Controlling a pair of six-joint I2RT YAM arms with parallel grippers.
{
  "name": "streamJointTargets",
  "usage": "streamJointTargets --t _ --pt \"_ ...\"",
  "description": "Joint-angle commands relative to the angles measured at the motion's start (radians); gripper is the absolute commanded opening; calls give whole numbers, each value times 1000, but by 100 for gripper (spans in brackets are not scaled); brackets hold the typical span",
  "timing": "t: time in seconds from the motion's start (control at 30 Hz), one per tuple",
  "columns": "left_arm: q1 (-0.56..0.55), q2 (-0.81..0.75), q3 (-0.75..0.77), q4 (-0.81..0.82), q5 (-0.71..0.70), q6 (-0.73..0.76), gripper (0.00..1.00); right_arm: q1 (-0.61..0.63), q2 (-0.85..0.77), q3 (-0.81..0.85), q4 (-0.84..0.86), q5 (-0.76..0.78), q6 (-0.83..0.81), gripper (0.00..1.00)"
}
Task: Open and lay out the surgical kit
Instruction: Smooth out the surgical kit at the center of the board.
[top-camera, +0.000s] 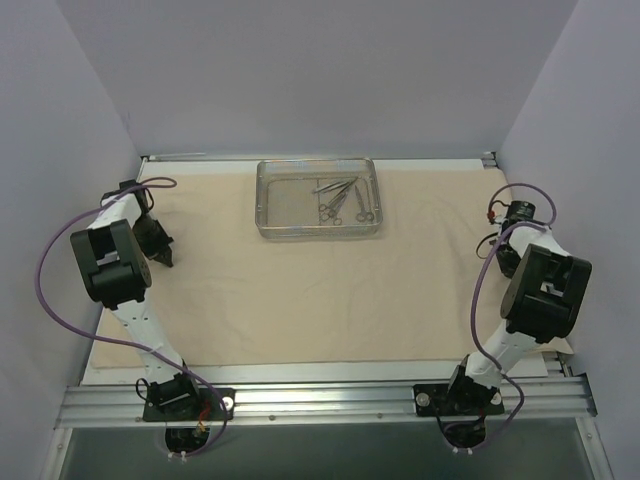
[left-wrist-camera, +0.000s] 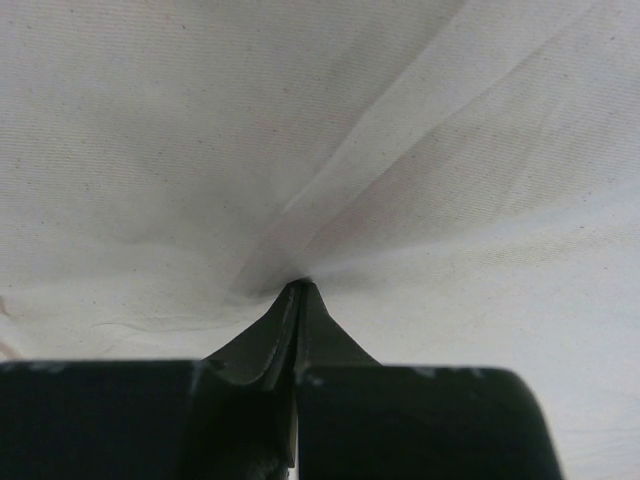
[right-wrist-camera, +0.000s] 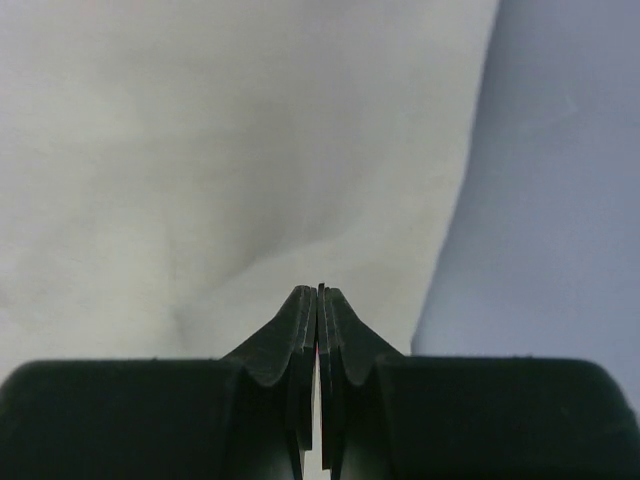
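The beige cloth wrap (top-camera: 300, 290) lies spread flat as a table-sized sheet. The clear rectangular tray (top-camera: 263, 200) stands on it at the back centre, with several slim metal instruments (top-camera: 342, 200) lying in its right half. My left gripper (top-camera: 164, 256) is at the cloth's left edge. In the left wrist view it (left-wrist-camera: 300, 288) is shut on a pinch of cloth (left-wrist-camera: 400, 150), and creases fan out from the tips. My right gripper (top-camera: 492, 250) is at the cloth's right edge. In the right wrist view it (right-wrist-camera: 320, 292) is nearly shut, most likely on a pinch of the cloth (right-wrist-camera: 200, 150).
Grey walls close in the table on the left, back and right. Grey wall (right-wrist-camera: 560, 200) shows past the cloth's right edge. A metal rail (top-camera: 320, 400) with both arm bases runs along the near edge.
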Motion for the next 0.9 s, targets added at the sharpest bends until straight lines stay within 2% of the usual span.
streamJointTargets --t 0.0,0.27,0.47,0.57,0.73,0.87 --pt "15 -44 -12 8 -44 12 2 -78 -77 -29 -82 75 -81 0" --pt "13 -48 -35 13 -37 10 2 -129 -76 -179 -22 87 -103 0" --pt "15 -27 -27 7 -45 12 2 -250 -122 -277 33 129 -158 0" --pt "15 -21 -24 7 -50 13 2 -267 -130 -317 75 139 -181 0" --pt "18 -12 -15 0 -50 12 2 -270 -98 -352 106 173 -192 0" --pt "18 -22 -30 11 -47 12 2 -272 -39 -314 70 153 -151 0"
